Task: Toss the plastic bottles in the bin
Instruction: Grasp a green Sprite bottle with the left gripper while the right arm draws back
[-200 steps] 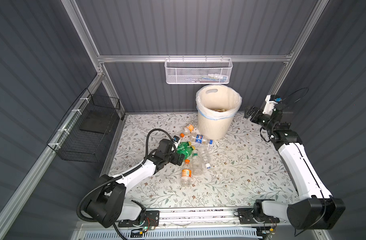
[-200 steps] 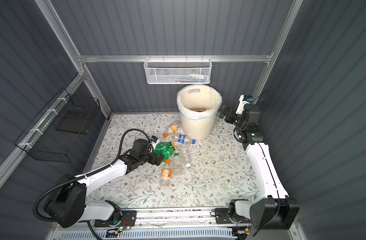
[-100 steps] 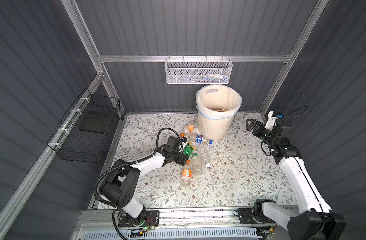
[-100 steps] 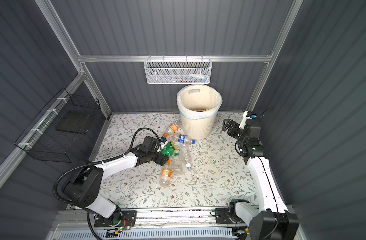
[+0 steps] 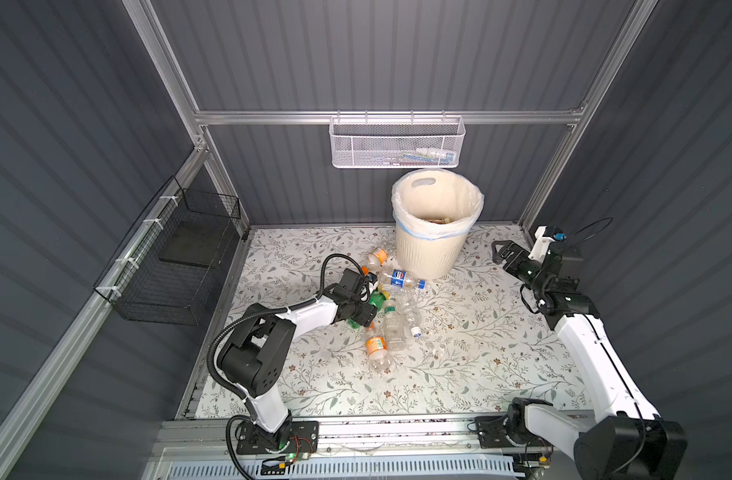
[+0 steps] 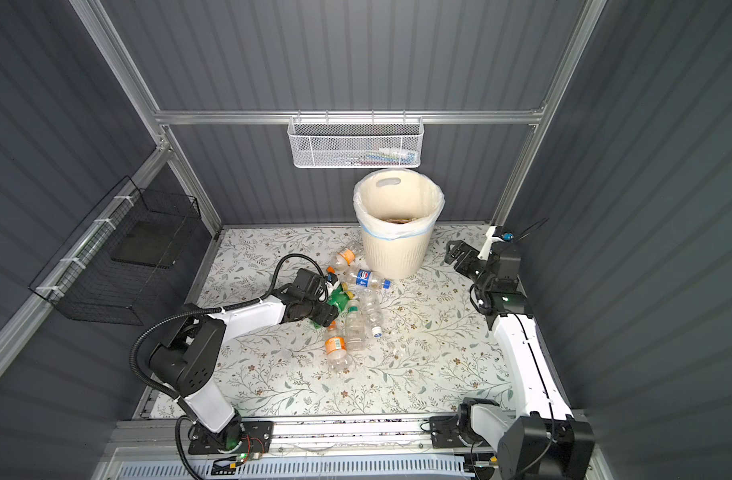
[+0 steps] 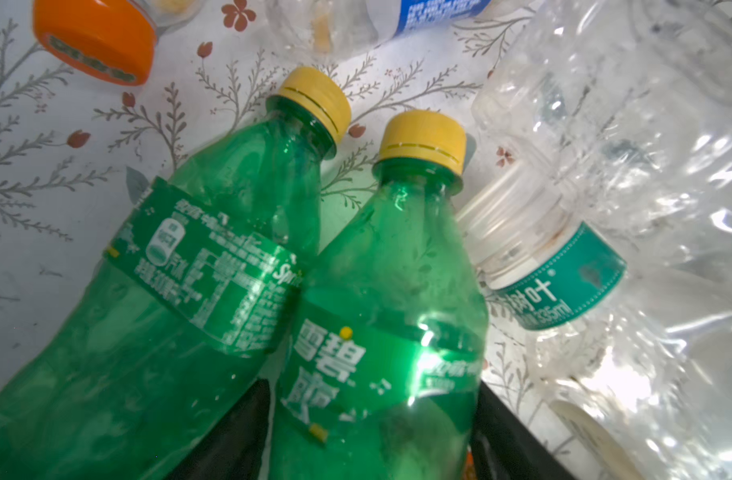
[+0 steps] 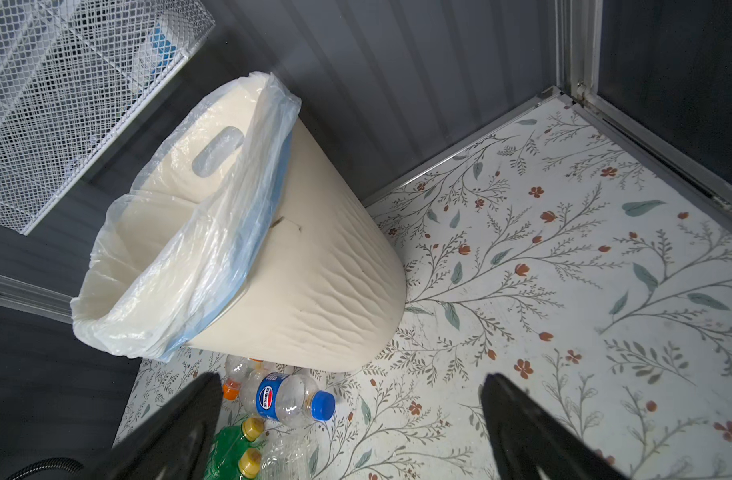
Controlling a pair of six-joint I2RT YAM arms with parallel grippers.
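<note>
Top views: I am logging the plastic bottles [image 5: 393, 328] as lying in a loose heap on the floral mat [image 5: 472, 353], just in front of the bin [image 5: 433, 253], which is standing upright by the back wall, mouth up, suiting a drop from above. The left gripper [image 5: 368, 318] is reaching low into the heap's left edge. The right gripper [image 5: 501, 251] is hanging beside the bin, well apart from any bottle, jaws spread wide and holding nothing. Left wrist view: two black fingers [image 7: 239, 436] are standing one on each side of a green bottle [image 7: 381, 332], on its body away from the cap. Whether they are already pinching it I cannot tell. A second green bottle [image 7: 190, 270] is leaning against it and a teal-labelled clear bottle [image 7: 555, 282] is lying just beside it on the other side, so I am judging that a lift may drag neighbours along. Right wrist view: the bin is taking up much of the left half of the frame, its liner bag [image 8: 181, 266] folded over the rim. A blue-capped bottle [image 8: 285, 399] is lying at the bin's foot, between the spread fingers.
</note>
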